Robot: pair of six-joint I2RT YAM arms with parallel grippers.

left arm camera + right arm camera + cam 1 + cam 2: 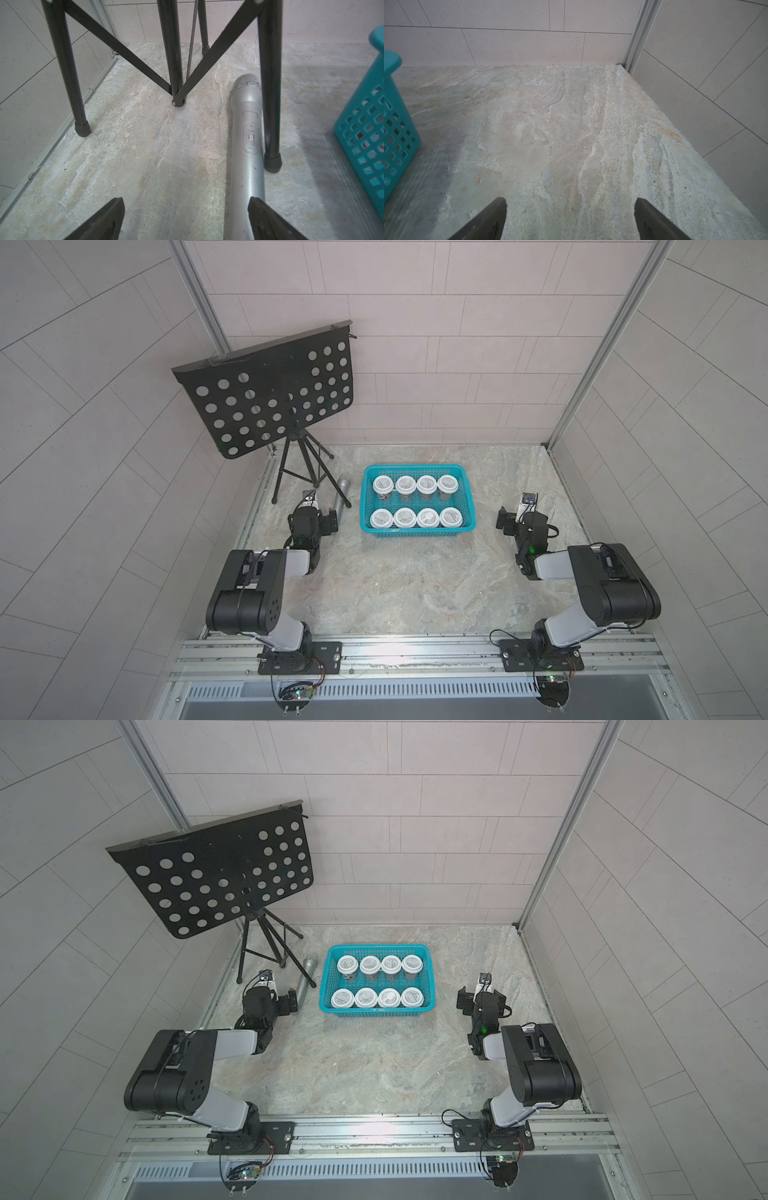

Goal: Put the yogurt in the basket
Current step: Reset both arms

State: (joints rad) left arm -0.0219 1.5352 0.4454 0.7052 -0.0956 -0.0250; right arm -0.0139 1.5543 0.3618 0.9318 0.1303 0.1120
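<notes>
Several yogurt cups [427, 484] [390, 964] with white lids stand upright in two rows inside the teal basket [413, 467] [380, 947] at the middle back of the table. The basket's mesh wall [365, 133] [396, 133] shows at the edge of both wrist views. My left gripper [330, 522] [287, 1004] [186, 204] is to the left of the basket, open, with nothing between its fingers. My right gripper [504, 522] [465, 1001] [570, 204] is to the right of the basket, open over bare table.
A grey microphone [343, 495] [248, 145] lies between the left gripper and the basket; in the left wrist view its handle runs under one fingertip. A black music stand [270, 393] on a tripod [176, 62] stands at the back left. Walls close three sides.
</notes>
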